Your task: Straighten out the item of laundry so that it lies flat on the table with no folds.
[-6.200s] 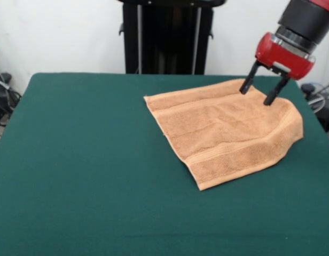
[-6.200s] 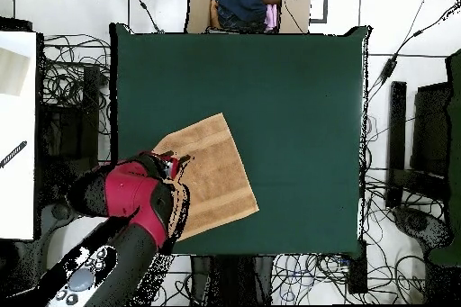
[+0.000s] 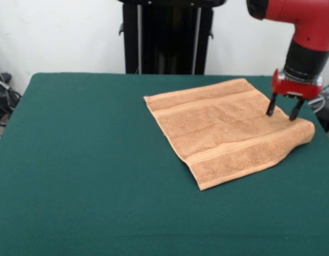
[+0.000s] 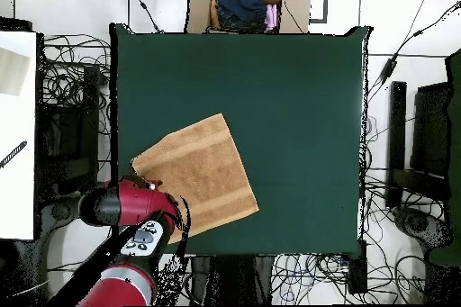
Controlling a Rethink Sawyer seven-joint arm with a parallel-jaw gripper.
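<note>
The light orange-tan towel [image 3: 228, 130] lies spread on the right half of the dark green table [image 3: 89, 160], with band stripes near its far and near edges. Its right corner [image 3: 306, 132] is slightly humped near the table's right edge. My gripper [image 3: 282, 112] hangs from the red arm with its two black fingers [image 3: 271, 105] apart. Their tips are at the towel's surface just inside that right corner, with nothing held between them. In the overhead view the towel [image 4: 196, 176] lies at the table's [image 4: 288, 123] lower left, and the red arm [image 4: 126, 206] covers the gripper.
The black pedestal [image 3: 167, 37] stands behind the table's far edge. A cardboard box of clothes [image 4: 248, 4] sits beyond the table's top edge in the overhead view. Cables lie on the floor all round. A white surface [image 4: 18, 132] stands at the left.
My gripper has moved from the towel's far edge to its right corner. The towel's right side now reaches further toward the table's edge and lies flatter.
</note>
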